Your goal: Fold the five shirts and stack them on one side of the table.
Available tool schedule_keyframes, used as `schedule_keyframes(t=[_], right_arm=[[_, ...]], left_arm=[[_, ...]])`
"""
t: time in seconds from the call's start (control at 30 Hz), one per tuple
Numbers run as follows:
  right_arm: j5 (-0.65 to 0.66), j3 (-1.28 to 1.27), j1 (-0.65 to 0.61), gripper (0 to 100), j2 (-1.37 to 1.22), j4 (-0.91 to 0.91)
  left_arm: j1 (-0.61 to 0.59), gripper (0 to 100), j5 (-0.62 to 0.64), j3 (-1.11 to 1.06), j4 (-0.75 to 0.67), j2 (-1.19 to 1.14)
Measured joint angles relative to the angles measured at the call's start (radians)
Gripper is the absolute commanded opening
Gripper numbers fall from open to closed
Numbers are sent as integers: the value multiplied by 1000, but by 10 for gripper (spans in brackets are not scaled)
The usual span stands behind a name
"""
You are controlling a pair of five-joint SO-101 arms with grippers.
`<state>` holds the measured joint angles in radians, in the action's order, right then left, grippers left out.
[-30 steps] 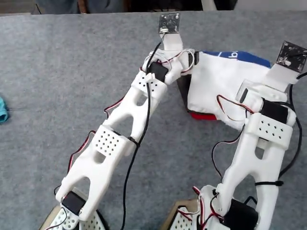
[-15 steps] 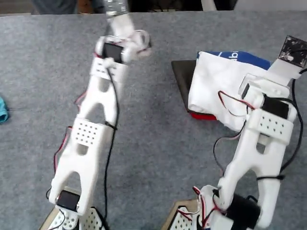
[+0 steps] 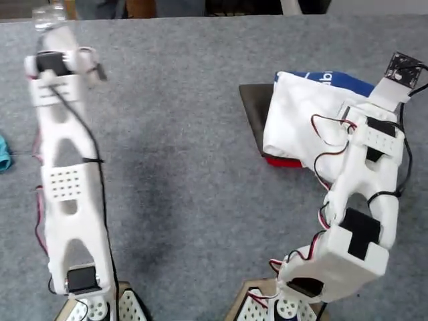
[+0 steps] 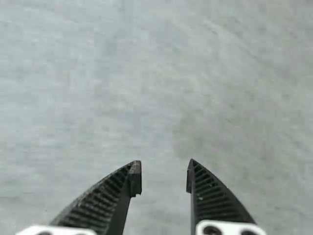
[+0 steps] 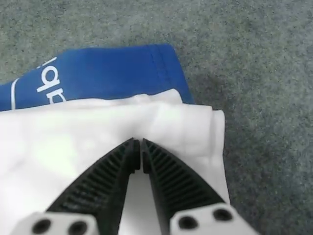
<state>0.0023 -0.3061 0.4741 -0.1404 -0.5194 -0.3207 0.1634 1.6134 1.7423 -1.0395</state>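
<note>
high cam looks down on table point(image 3: 174, 134); wrist cams close-up, rt one shares shirt stack point(image 5: 63, 122).

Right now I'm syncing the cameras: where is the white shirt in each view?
High view: white shirt at the right of the table, over the blue shirt.
Right wrist view: white shirt beneath the right gripper.
Left wrist view: bare grey table ahead of the left gripper.
Shared landmark: blue shirt beneath it.

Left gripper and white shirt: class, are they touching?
Apart. Left wrist view: left gripper open over bare table; high view: white shirt lies far right.
</note>
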Motion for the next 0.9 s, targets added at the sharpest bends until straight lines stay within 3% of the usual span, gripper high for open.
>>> schedule_keyframes(t=[0.3, 0.47, 0.63, 0.9], right_arm=[[3, 2, -48, 14, 8, -2], [3, 31, -80, 14, 149, -103], [3, 34, -117, 14, 292, -196], [3, 34, -192, 14, 456, -318]], left_arm=[[-305, 173, -140, 0, 8, 127], [-493, 178, -295, 0, 8, 181], [-680, 178, -356, 0, 8, 181], [-815, 177, -466, 15, -11, -106]])
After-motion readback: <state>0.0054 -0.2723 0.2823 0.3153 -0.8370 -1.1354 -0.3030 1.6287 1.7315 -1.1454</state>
